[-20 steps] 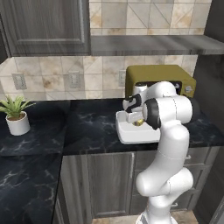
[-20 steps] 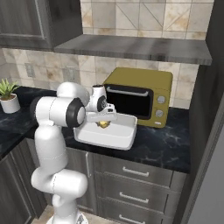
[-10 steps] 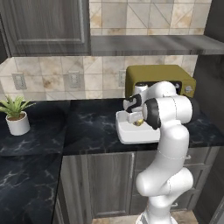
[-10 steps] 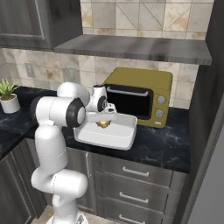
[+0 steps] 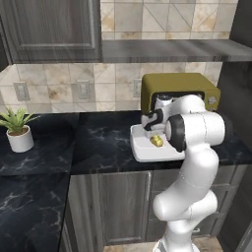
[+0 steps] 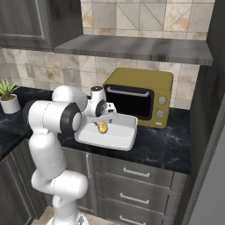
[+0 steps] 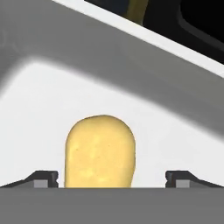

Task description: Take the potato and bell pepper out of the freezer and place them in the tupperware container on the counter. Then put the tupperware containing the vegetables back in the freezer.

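The potato [image 7: 99, 151], yellow and oblong, lies inside the white tupperware container [image 5: 142, 150] on the black counter [image 5: 98, 142]. My gripper [image 7: 111, 178] hovers just above it, open, with its fingertips [image 7: 46, 177] set wide on either side of the potato and not touching it. From the base cameras, the gripper [image 5: 152, 129] [image 6: 105, 116] hangs over the container's left half, with the potato [image 5: 157, 141] [image 6: 102, 128] right below it in the container [image 6: 118, 140]. The bell pepper is out of view.
An olive oven [image 5: 177, 88] [image 6: 140, 94] stands close behind the container. A plant in a white pot [image 5: 19, 138] [image 6: 9, 103] sits far left on the counter. The freezer's grey door [image 6: 211, 176] fills the right edge. A shelf and wall cabinets hang overhead.
The fingers have spread apart and let go of the potato, which now rests in the container. The arm has hardly moved.
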